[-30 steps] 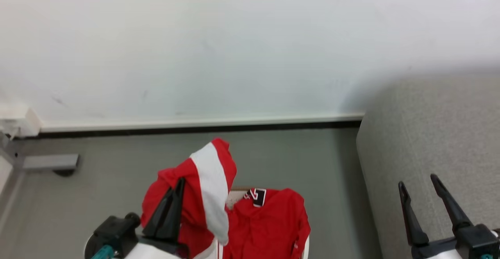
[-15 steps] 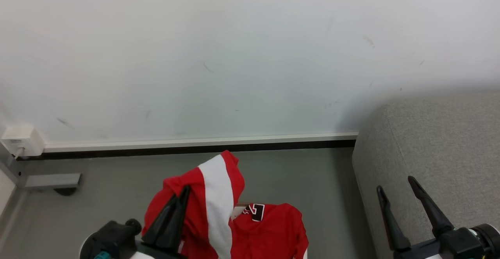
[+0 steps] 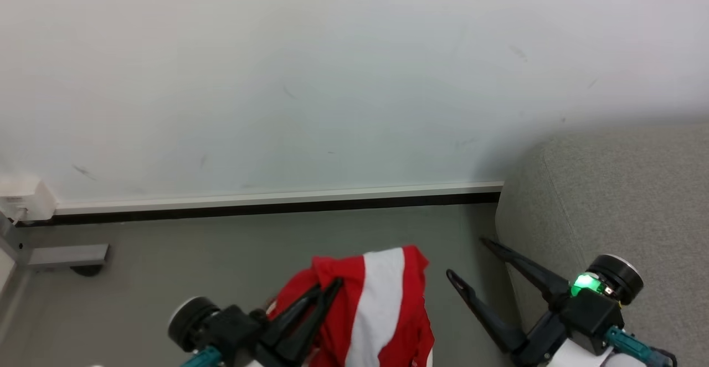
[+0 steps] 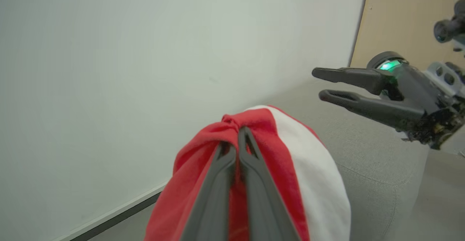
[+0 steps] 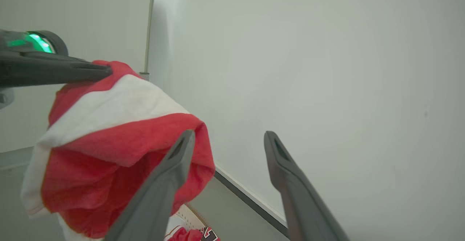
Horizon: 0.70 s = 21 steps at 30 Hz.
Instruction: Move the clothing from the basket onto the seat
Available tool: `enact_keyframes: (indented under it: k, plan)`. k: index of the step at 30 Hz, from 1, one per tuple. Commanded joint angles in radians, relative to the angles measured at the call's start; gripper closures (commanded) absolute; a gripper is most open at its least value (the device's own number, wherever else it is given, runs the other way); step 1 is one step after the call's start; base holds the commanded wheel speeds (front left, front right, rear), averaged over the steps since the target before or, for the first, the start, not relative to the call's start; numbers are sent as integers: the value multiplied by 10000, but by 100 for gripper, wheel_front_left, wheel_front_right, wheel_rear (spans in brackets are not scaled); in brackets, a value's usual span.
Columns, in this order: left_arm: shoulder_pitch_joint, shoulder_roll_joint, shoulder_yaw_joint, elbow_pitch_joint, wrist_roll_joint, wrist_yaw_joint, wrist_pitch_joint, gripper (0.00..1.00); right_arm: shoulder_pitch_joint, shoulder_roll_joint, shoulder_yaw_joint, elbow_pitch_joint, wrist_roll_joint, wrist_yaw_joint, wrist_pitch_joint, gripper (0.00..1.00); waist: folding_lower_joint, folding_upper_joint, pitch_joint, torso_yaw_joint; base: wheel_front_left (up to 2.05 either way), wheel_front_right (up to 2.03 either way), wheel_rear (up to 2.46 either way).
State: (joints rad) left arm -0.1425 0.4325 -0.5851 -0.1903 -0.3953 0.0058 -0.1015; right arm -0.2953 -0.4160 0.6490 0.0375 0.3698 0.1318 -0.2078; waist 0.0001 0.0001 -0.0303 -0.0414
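The left tool [image 3: 331, 287], clamped tight on the red-and-white clothing [image 3: 382, 300], holds it aloft beside the grey seat [image 3: 626, 201]; the right tool [image 3: 466, 257] gapes wide, empty. Best carried fully over the seat before release.

The red clothing [image 3: 382, 306], crossed by a broad white stripe, hangs bunched above the floor, pinched at its top by the left end effector [image 3: 331, 287], beside the light-grey seat [image 3: 626, 190]. A sliver of the white basket [image 5: 181, 217] shows below.
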Motion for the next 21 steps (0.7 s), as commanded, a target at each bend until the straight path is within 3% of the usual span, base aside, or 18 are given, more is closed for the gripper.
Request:
enact_keyframes:
  k: [1,9,21]
  plan:
    - [-219,-47,-182,142,150,-169,-22,100,-456,-327,533,-152,429,-23,190,0,-1,-1,24,-18,0,0,0]
    - [-880,-529,-1103,913,572,-729,-226,100,-2247,-1378,2937,-667,2168,-21,993,0,-1,-1,130,-86,0,0,0]
    - [-1602,-711,-1896,1393,433,-1185,-623,100,-3519,-1667,5239,-492,3966,-21,1290,0,-1,-1,176,-164,0,0,0]
